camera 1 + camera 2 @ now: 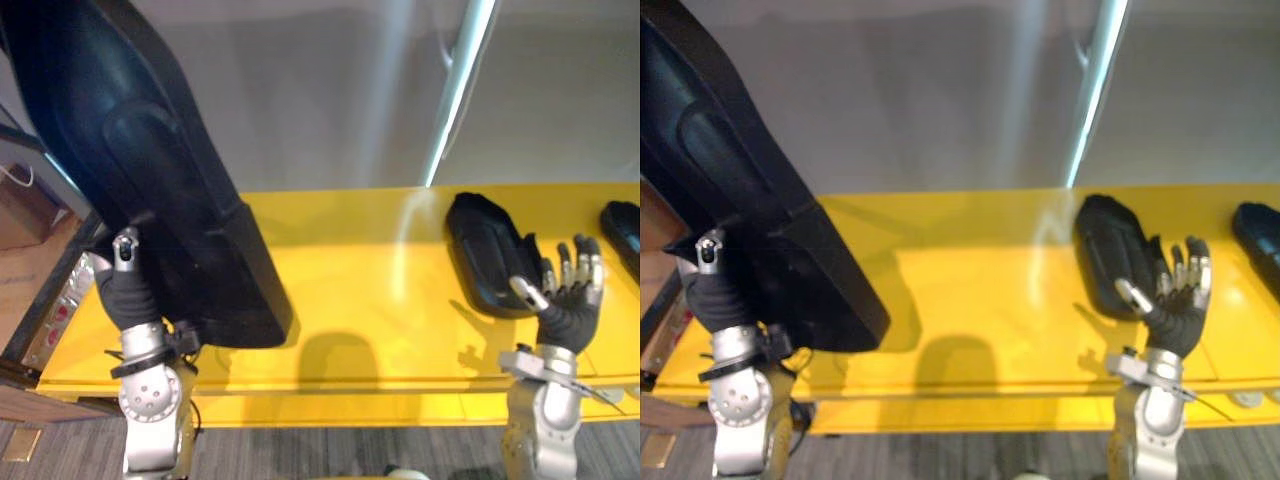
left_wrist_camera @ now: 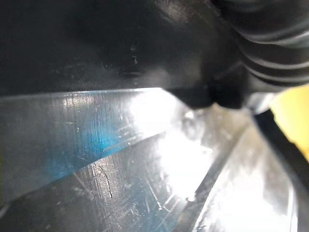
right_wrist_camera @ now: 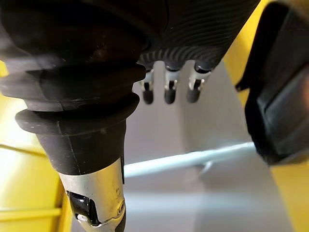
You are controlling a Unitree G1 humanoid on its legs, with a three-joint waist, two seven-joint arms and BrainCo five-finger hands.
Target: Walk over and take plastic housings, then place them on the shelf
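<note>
Placing: left hand (image 1: 128, 290), grip hidden, tilts housing (image 1: 170, 180) over shelf's (image 1: 350, 290) left end; right hand (image 1: 568, 300) splayed. Next, probably, lay it flat.

The shelf (image 1: 340, 300) is bare through its middle. A big housing (image 1: 160, 180) leans tilted over its 9 o'clock end, and a small housing (image 1: 490, 255) lies at 3 o'clock. A third housing (image 1: 625, 230) takes the far 3 o'clock edge. A pole (image 1: 460, 90) rises behind at 12.
</note>
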